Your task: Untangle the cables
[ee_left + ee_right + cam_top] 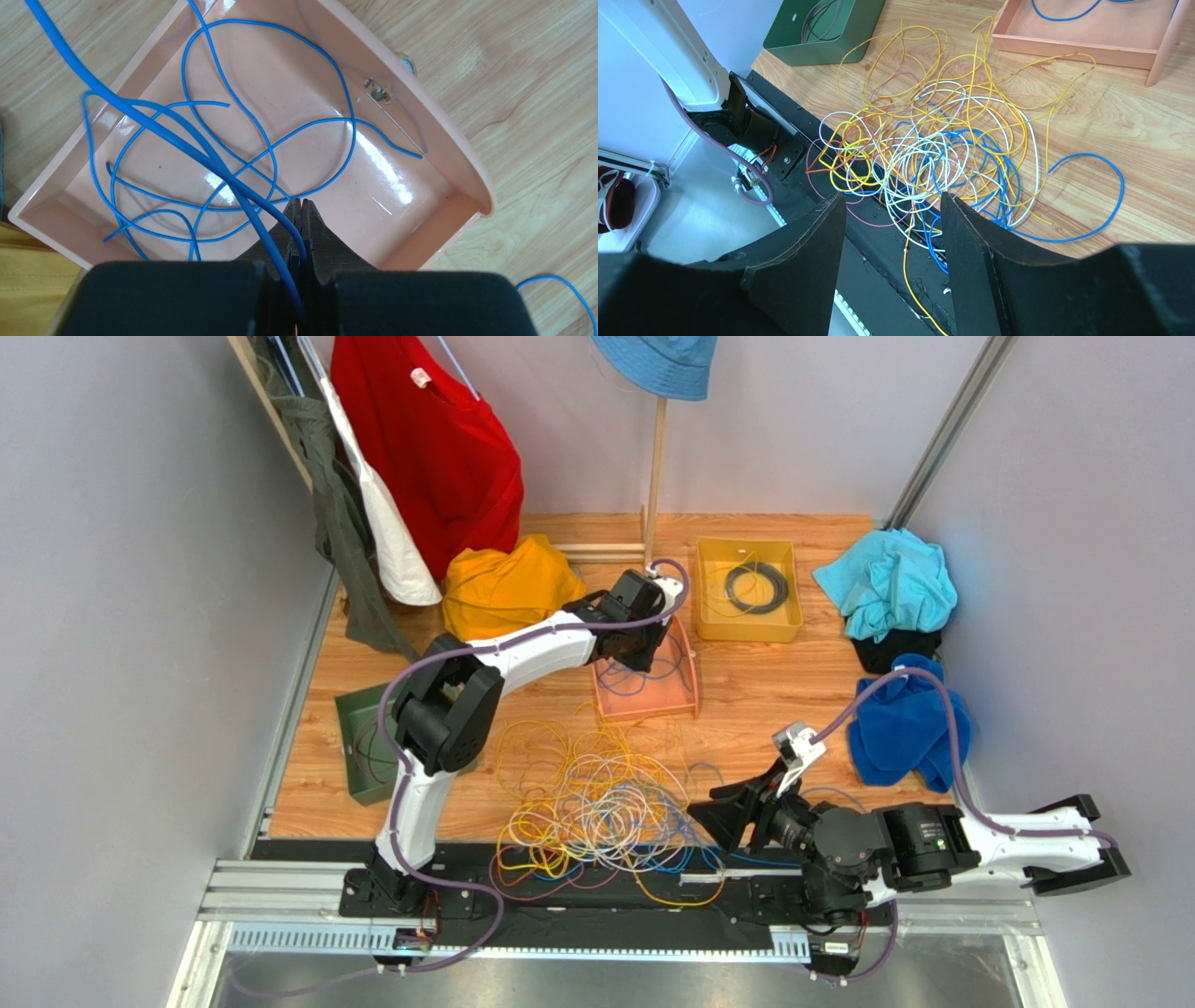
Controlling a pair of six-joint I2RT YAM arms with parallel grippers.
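Observation:
A tangle of thin yellow, white, blue and orange cables (596, 812) lies on the wooden table near the front edge; it also shows in the right wrist view (934, 147). My left gripper (634, 637) hangs over the pink tray (683, 707) and is shut on a blue cable (210, 157) whose loops lie in the pink tray (449, 175). Its fingertips (300, 204) press together on the cable. My right gripper (892, 199) is open and empty, just right of the tangle at the front edge (709, 819).
A yellow tray (793, 623) holds a coiled black cable (755, 588). A green bin (351, 742) with wires stands at the left. An orange cloth (505, 588), blue cloths (898, 658), hanging clothes (421, 448) and a wooden pole (655, 462) ring the table. A black rail (589, 896) runs along the front.

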